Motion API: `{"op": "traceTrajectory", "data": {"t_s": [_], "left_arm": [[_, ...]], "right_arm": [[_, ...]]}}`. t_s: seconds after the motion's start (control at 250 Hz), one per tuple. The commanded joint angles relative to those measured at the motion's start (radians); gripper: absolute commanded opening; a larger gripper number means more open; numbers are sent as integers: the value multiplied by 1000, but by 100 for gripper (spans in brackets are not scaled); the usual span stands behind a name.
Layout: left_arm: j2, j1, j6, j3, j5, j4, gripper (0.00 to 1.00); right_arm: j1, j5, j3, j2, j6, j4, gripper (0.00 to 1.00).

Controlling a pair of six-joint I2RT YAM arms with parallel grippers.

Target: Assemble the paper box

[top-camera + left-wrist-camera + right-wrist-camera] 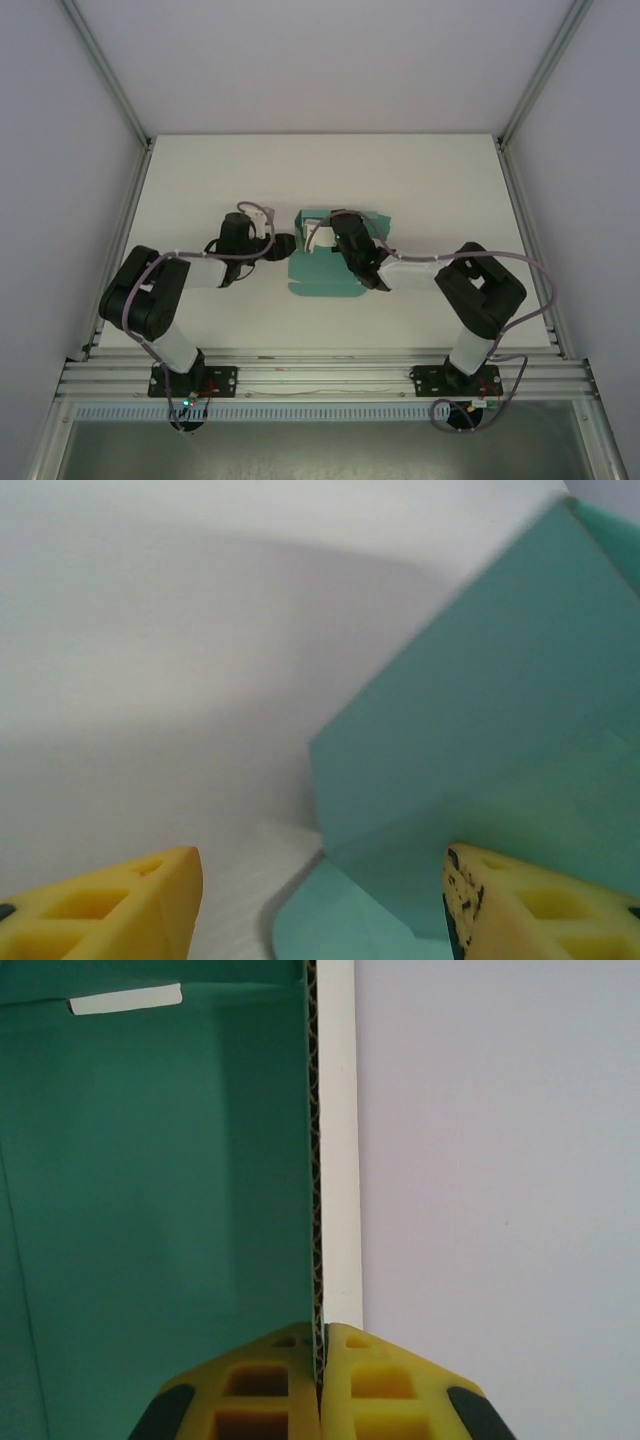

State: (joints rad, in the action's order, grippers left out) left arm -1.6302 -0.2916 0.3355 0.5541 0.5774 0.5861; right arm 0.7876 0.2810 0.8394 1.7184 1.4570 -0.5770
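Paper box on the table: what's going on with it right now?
The right gripper is pinched shut on the edge of one upright panel of the teal paper box, which lies partly folded in the middle of the table. The left gripper is open at the box's left side, facing a raised panel; whether it touches the card can't be judged.

left arm (190, 270), black-and-white jointed: elbow folded, forearm reaching right. left gripper (320, 920), yellow-padded two-finger: pads spread wide apart. right arm (425, 272): elbow folded, forearm reaching left. right gripper (322, 1365): yellow pads pinched on edge of upright teal-green card wall (314, 1160).
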Motion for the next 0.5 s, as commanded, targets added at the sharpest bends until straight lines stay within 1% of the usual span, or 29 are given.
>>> {"op": "traceTrajectory", "data": {"t_s": [0.0,0.124,0.2,0.38,0.496], "left_arm": [[22,-43,-83,-18,-80,180,65],[-12,-53,-117,35,-99,145,62],[-32,-62,-133,55,-104,142,62],[-72,-88,-156,93,-155,128,62],[-88,-111,-170,109,-189,127,62]], "right_arm": [[6,3,-10,-34,-35,18,0],[9,3,-7,-34,-37,24,0],[10,-1,-5,-39,-42,46,0],[14,-27,-2,-51,-75,115,0],[15,-32,-7,-47,-76,124,0]]}}
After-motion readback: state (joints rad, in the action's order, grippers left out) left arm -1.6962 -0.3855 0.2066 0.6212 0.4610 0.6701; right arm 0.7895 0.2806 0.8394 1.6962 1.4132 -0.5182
